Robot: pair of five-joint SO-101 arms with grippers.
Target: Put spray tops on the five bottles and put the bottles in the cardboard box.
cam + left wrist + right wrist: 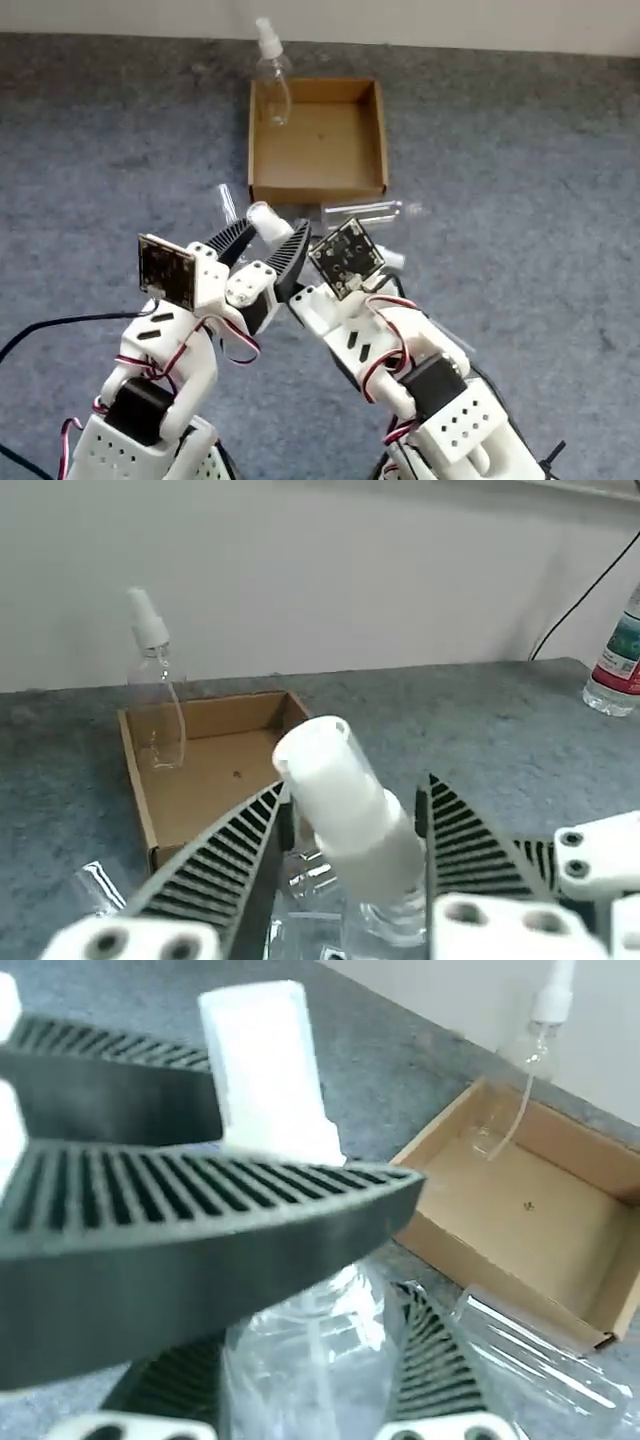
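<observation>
A white spray top (345,800) sits between the black fingers (225,875) of my left gripper (355,790), which is opening. The top stands on the neck of a clear bottle (300,1360), and my right gripper (300,1350) is shut on that bottle just below. In the high view both arms meet in front of the cardboard box (372,140), with the spray top (263,220) between the left gripper's fingers (235,240). A capped bottle (272,80) stands in the box's far left corner. Another clear bottle (360,212) lies in front of the box without a top.
A small clear plastic piece (228,205) lies left of the grippers on the grey carpet. A labelled water bottle (615,665) stands far off to one side near a black cable. The box floor (215,770) is bare apart from the capped bottle (155,690).
</observation>
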